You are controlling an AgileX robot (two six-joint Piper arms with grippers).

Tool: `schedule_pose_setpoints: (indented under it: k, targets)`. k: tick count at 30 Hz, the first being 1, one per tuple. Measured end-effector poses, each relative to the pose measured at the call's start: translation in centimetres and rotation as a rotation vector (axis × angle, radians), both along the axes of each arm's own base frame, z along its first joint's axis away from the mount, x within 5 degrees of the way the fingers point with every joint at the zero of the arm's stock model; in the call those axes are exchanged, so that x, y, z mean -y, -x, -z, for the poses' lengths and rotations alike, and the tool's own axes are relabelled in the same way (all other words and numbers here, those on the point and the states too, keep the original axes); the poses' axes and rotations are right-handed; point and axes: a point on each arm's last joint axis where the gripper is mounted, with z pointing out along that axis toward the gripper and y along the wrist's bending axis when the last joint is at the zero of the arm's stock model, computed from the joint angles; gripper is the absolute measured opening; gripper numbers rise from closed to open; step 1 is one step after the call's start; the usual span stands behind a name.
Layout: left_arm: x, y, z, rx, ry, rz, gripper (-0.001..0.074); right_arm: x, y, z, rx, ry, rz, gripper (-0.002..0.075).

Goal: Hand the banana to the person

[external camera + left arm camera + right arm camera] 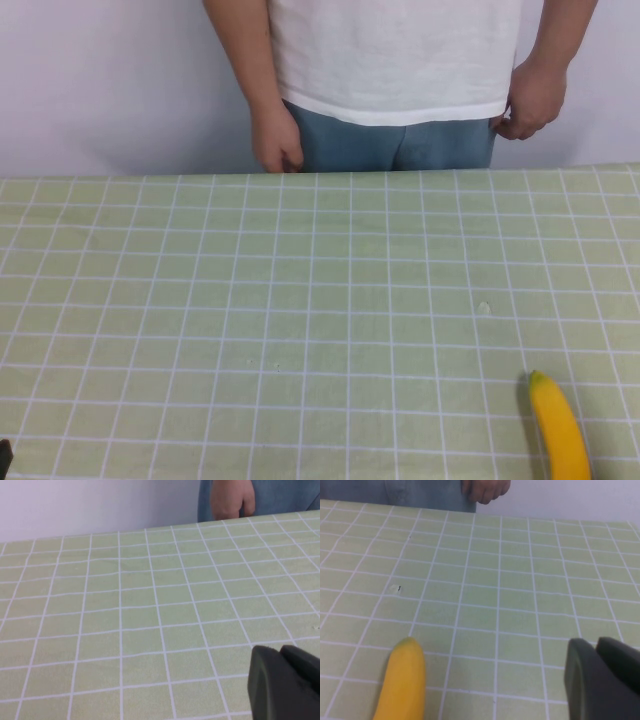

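Fingers first: the dark fingers of the right gripper (602,680) show in its own wrist view, and the same is true of the left gripper (285,682), and both pairs are closed; neither holds anything. The banana (558,428) lies flat on the checked tablecloth (300,300) at about five o'clock in the high view, near the robot's edge on its right side, its pointed tip toward twelve o'clock. In the right wrist view the banana (402,680) sits just beside that gripper, not touching it. The person (395,60) stands at twelve o'clock behind the far edge, both hands down at the hips, neither held out. The left gripper waits at about seven o'clock, well apart from the fruit. The step in hand looks like the pickup, and the right arm is the natural one for it. To do it well, I would centre the gripper over the thickest middle of the banana, turn the wrist so the fingers cross its length, and close gently, since the smooth curved skin could roll or slip. A small fleck (484,307) on the cloth is out of the way.
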Motion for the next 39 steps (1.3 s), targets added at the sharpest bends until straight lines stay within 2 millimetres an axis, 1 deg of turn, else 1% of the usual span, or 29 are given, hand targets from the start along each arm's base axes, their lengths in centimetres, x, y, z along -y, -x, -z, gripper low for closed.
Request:
schedule_pose_setpoints:
  k: [7,10,12,19,24,27,30,33,35,37,39]
  targets:
    - [0.0,0.0,0.0,0.0,0.0,0.0,0.0002,0.0,0.0,0.0,0.002,0.0,0.0,-0.0008]
    - [0.0,0.0,0.0,0.0,0.0,0.0,0.0002,0.0,-0.1,-0.2,0.028,-0.001,-0.002,-0.0008]
    - [0.0,0.0,0.0,0.0,0.0,0.0,0.0002,0.0,-0.2,-0.5,0.067,-0.004,-0.004,-0.0008]
    - [0.0,0.0,0.0,0.001,-0.006,0.0,0.0002,-0.2,-0.4,-2.6,0.305,-0.009,-0.017,-0.0007]
    - [0.0,0.0,0.0,0.0,0.0,0.0,0.0002,-0.2,-0.4,-2.8,0.334,0.023,-0.022,-0.0008]
    - [0.0,0.0,0.0,0.0,0.0,0.0,0.0002,-0.2,-0.4,-3.2,0.372,0.012,-0.023,-0.0008]
    - [0.0,0.0,0.0,0.0,0.0,0.0,0.0002,-0.2,-0.2,-4.5,0.515,-0.051,-0.019,-0.0008]
    - [0.0,0.0,0.0,0.0,0.0,0.0,0.0002,0.1,0.5,-6.6,0.753,-0.167,-0.003,-0.0008]
    - [0.0,0.0,0.0,0.001,-0.006,0.0,0.0002,0.6,1.3,-8.0,0.929,-0.261,0.022,-0.0008]
    - [0.0,0.0,0.0,0.0,0.0,0.0,0.0002,1.1,2.0,-9.5,1.014,-0.365,0.047,-0.0008]
    - [0.0,0.0,0.0,0.001,-0.006,0.0,0.0002,1.3,2.5,-11.4,1.027,-0.454,0.052,-0.0008]
